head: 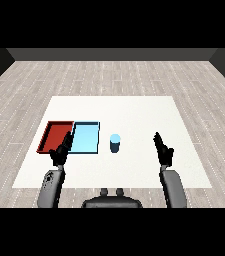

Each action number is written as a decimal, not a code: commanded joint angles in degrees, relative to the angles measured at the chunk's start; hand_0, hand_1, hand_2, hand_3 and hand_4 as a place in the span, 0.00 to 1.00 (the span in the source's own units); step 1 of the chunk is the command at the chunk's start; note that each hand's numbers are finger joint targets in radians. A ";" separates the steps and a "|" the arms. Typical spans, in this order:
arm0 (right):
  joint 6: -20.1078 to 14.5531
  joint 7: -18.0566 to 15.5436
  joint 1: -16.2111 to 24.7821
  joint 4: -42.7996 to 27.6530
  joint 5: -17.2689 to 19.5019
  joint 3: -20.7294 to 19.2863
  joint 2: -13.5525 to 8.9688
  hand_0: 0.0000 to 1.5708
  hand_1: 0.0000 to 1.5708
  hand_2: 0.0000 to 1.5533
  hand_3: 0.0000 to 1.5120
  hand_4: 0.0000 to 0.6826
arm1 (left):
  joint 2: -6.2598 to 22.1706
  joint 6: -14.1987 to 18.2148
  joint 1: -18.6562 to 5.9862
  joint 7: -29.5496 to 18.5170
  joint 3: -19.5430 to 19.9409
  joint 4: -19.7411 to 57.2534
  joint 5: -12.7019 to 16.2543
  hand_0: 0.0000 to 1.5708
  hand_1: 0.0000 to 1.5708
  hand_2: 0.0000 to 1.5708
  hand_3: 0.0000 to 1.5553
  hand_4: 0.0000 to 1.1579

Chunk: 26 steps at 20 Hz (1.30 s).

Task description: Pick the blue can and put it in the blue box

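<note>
Nearest, the black left hand (61, 151) rises with straight, relaxed fingers at the trays' front edge; the black right hand (163, 149) does likewise, well apart, holding nothing; between them the small blue cylindrical can (115, 143) stands upright on the white table (134, 112), long axis vertical, just beside the shallow light blue tray (86, 137); it looks light, rigid and smooth, best wrapped round its side at mid-height; leftmost lies the red tray (55, 135).

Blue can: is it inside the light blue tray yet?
No, the blue can stands upright on the white table, just right of the light blue tray, with neither hand on it.
</note>
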 commanded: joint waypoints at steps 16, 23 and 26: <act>-0.86 -13.72 -5.25 -1.18 -6.80 9.13 6.38 0.00 0.00 0.00 0.00 0.00 | -3.82 -4.10 -0.11 -25.15 3.12 0.32 5.08 0.00 0.00 0.00 0.00 0.00; -0.59 -13.03 -11.18 2.75 -8.42 5.62 6.20 0.00 0.00 0.00 0.00 0.00 | -5.83 -0.60 -0.53 -25.50 -0.86 1.34 4.85 0.00 0.00 0.00 0.00 0.00; -3.89 -15.64 -9.34 5.19 -6.71 8.06 6.39 0.00 0.00 0.00 0.00 0.00 | -4.48 -3.12 1.21 -25.18 2.28 0.56 5.62 0.00 0.00 0.00 0.00 0.00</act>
